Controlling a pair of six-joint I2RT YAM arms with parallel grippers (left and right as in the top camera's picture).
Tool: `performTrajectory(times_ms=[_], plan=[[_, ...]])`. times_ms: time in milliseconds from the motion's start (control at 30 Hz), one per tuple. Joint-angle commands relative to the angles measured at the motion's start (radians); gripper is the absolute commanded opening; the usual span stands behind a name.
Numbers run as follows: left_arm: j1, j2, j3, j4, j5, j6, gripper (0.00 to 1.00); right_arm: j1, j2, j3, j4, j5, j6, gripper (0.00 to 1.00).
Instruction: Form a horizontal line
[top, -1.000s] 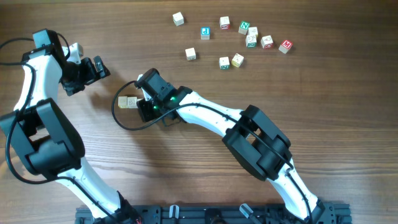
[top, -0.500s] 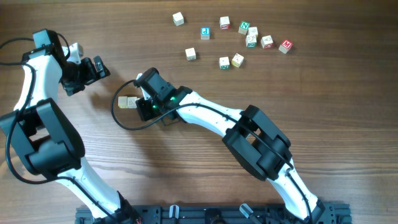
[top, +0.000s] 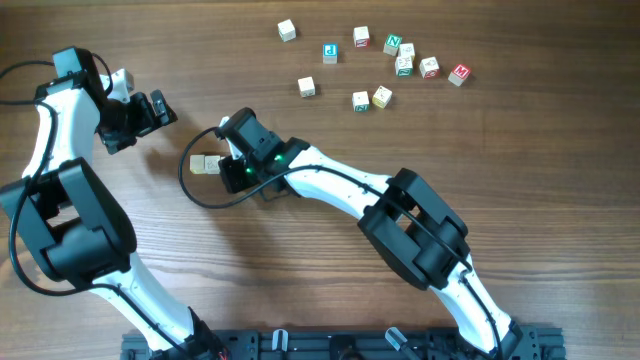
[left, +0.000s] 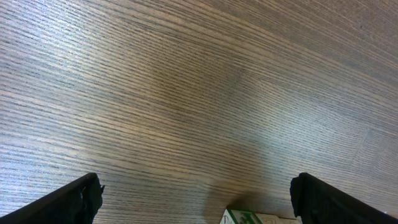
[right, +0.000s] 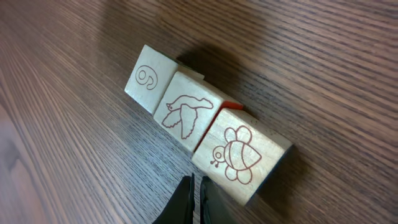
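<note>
The horizontal line (right: 189, 115) is a row of three pale cubes touching side to side, printed with a numeral, a bird and a bee. In the overhead view the line (top: 204, 164) lies left of centre, its right end hidden under my right gripper (top: 236, 166). In the right wrist view my right gripper (right: 196, 198) is shut and empty, its tips just beside the bee cube (right: 239, 155). My left gripper (top: 152, 110) is open and empty at the far left, apart from the row. In its wrist view the left gripper (left: 199, 202) is over bare wood.
Several loose lettered cubes (top: 392, 62) lie scattered at the back right, with one plain cube (top: 287, 30) at the far end. A cube with green print (left: 255, 218) peeks in at the bottom edge of the left wrist view. A black cable (top: 195, 195) loops near the row.
</note>
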Motion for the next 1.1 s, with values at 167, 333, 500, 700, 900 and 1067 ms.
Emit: performTrajectory(times_ms=[167,333,500,700,900,1067], plan=[[0.0,0.006,0.01,0.0,0.005,0.001,1.0,-0.004,0.025,-0.002,-0.006,-0.026,-0.015,0.05],[0.0,0.006,0.01,0.0,0.005,0.001,1.0,0.008,-0.043,-0.001,-0.196,0.024,-0.003,0.04],[0.0,0.006,0.01,0.0,0.005,0.001,1.0,-0.005,-0.084,-0.001,-0.233,0.226,0.074,0.04],[0.0,0.006,0.01,0.0,0.005,0.001,1.0,-0.046,-0.084,-0.001,-0.209,0.218,0.122,0.04],[0.0,0.006,0.01,0.0,0.005,0.001,1.0,-0.089,-0.082,-0.012,-0.207,0.15,0.149,0.04],[0.0,0.006,0.01,0.074,0.019,0.001,1.0,-0.089,-0.079,-0.013,-0.17,0.149,0.146,0.04]])
